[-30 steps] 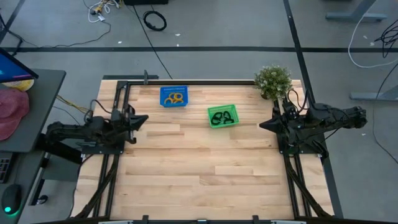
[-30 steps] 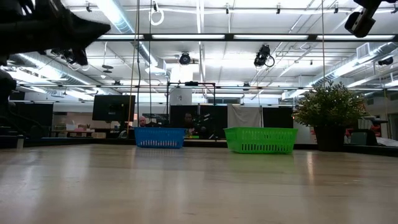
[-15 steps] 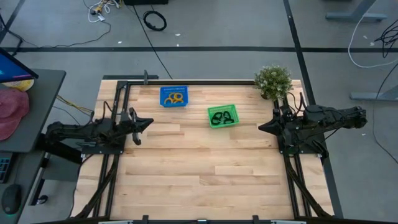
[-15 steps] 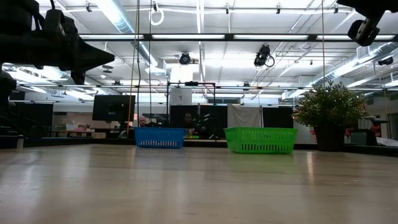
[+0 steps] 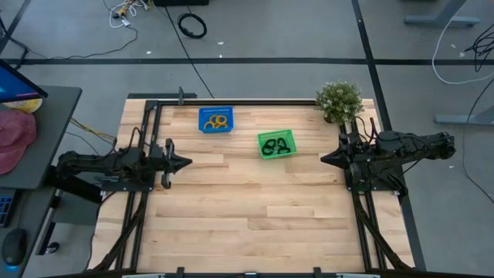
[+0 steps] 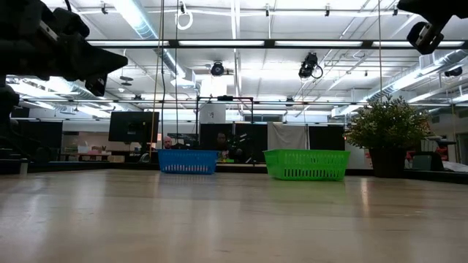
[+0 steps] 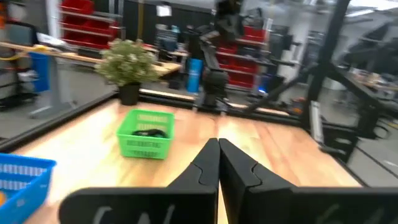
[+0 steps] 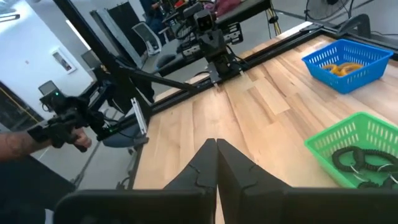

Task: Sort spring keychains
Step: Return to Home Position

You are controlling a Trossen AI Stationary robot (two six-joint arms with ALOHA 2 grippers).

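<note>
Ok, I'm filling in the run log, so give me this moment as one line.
left gripper: shut, empty | right gripper: shut, empty | orange keychains: blue basket | black keychains: green basket

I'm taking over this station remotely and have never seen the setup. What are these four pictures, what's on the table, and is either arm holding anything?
You are looking at two dark robot arms at a wooden table. One picture looks straight down from above, one looks level across the tabletop, and two come from cameras on the arms' wrists.

From above, the left gripper is at the table's left side and the right gripper at its right. Both are shut and empty, raised off the wood.

Toward the far edge stand a blue basket holding orange spring keychains and a green basket holding black spring keychains. A potted plant stands in the far right corner. I see no loose keychains on the wood, so the sorting looks done.
</note>
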